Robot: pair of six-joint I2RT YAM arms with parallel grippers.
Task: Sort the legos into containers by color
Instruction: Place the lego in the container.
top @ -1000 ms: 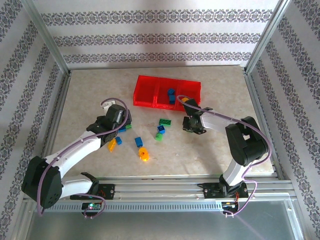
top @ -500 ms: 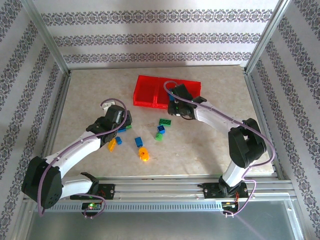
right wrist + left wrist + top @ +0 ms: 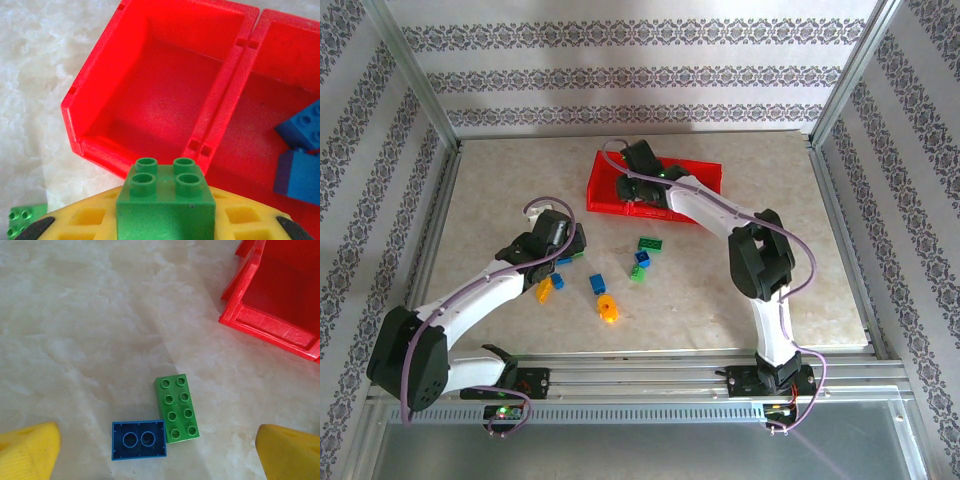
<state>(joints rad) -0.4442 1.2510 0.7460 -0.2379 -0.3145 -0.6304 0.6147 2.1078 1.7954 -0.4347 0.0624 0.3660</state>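
My right gripper (image 3: 165, 222) clamps a green brick (image 3: 165, 195), seemingly over the near rim of the red tray (image 3: 95, 55). My left gripper (image 3: 159, 455) gapes near it.

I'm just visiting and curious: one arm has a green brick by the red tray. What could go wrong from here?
1. The right gripper has the held green brick close to the wall between the empty compartment and the one with blue bricks; released off-centre, it might tumble into the blue side.
2. Under the open left gripper, a loose green brick touches a blue brick, so a grab could nudge or catch both.
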